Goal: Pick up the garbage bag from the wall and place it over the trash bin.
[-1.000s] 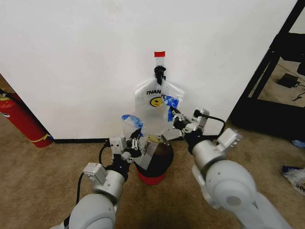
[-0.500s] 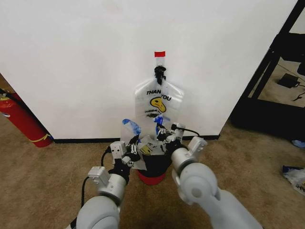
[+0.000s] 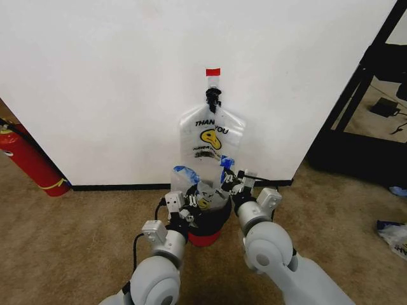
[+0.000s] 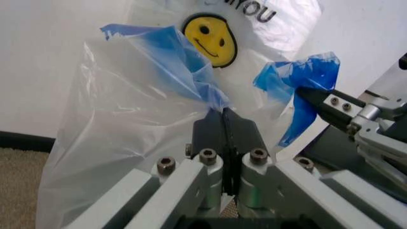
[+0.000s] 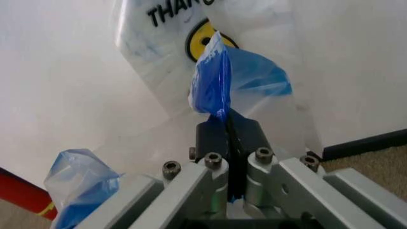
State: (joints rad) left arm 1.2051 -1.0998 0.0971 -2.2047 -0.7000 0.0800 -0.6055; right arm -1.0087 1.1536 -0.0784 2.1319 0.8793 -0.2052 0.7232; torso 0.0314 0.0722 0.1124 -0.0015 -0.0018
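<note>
Head view shows me both the left gripper (image 3: 185,204) and the right gripper (image 3: 231,180) pinching the garbage bag (image 3: 202,190) by its blue rim just above the trash bin (image 3: 213,219) at 6 o'clock, and I judge the thin film could tear or slip free if the arms spread it too hard.

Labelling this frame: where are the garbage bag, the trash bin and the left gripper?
garbage bag (image 4: 127,124), left wrist view, clear side panel.
trash bin (image 3: 219,216), head view, black mesh wall.
left gripper (image 4: 224,119), left wrist view, between its fingertips.

Tan carpet (image 3: 76,229) (black shelving (image 3: 362,95)) — bright.
</note>
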